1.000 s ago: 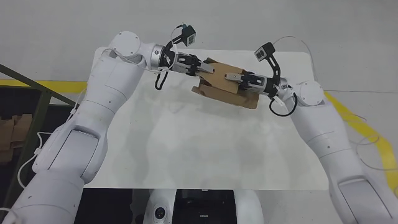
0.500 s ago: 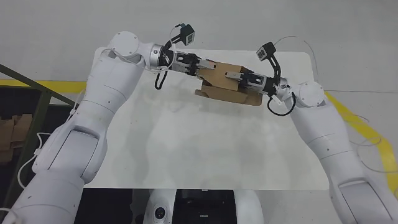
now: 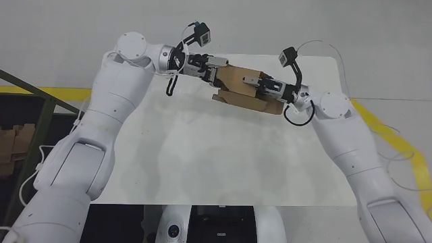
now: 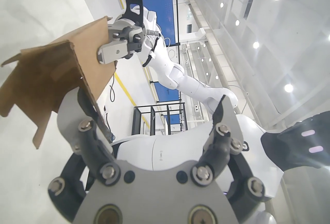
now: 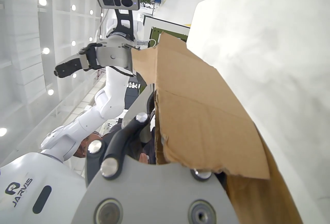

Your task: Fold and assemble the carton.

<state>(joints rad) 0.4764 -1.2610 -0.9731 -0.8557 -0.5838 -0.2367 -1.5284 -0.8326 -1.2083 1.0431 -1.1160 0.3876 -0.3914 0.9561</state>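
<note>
A brown cardboard carton (image 3: 239, 88), partly unfolded, hangs above the far side of the white table (image 3: 202, 155) between my two grippers. My left gripper (image 3: 214, 74) is at its left end. In the left wrist view the carton (image 4: 51, 73) rests its edge against one finger (image 4: 87, 109), and the other finger (image 4: 224, 117) stands far off, so the left gripper (image 4: 152, 98) is open. My right gripper (image 3: 260, 84) is shut on the carton's upper flap (image 4: 103, 37). In the right wrist view the carton (image 5: 201, 117) covers one side of that gripper.
Most of the white table lies bare in front of the carton. A yellow floor line (image 3: 385, 131) runs past the table's right side. A dark rack (image 3: 27, 108) stands off the left edge.
My left gripper has opened, while both arms have stayed nearly in place, and with them the carton. Its upper panel now stands higher, and the right wrist has turned.
</note>
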